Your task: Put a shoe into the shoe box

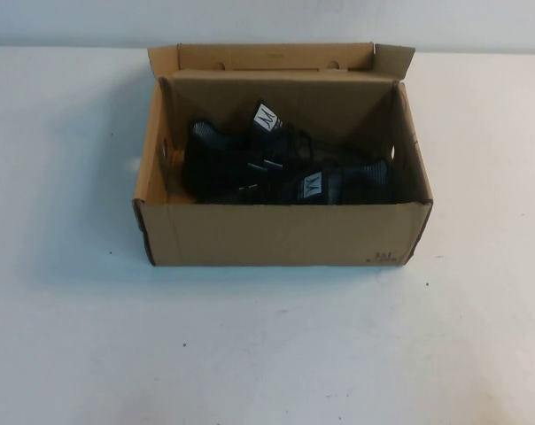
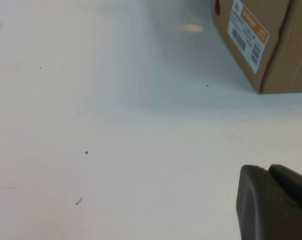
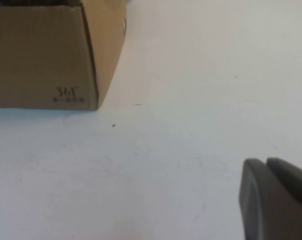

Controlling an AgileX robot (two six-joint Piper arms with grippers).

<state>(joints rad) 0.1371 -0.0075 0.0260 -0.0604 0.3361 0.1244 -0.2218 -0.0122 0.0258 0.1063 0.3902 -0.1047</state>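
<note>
The shoe (image 1: 338, 184) lies inside the shoe box (image 1: 285, 235), toward its right and front, with a grey "M" tab showing. The left gripper (image 2: 269, 172) hangs low over bare table, its two fingers pressed together and holding nothing, the box's corner with one orange-and-white label (image 2: 248, 31) well off from it. The right gripper (image 3: 267, 164) likewise sits with its fingers closed and empty above the table, apart from the box's front corner with its small dark print (image 3: 67, 94). Neither gripper shows in the high view. Two black sneakers are in the one box: the second shoe (image 1: 228, 155) sits to the left and farther back, its white "M" tab upright. The lid flap (image 1: 276, 56) stands open at the far side. The white table (image 1: 267, 345) carries the box.
</note>
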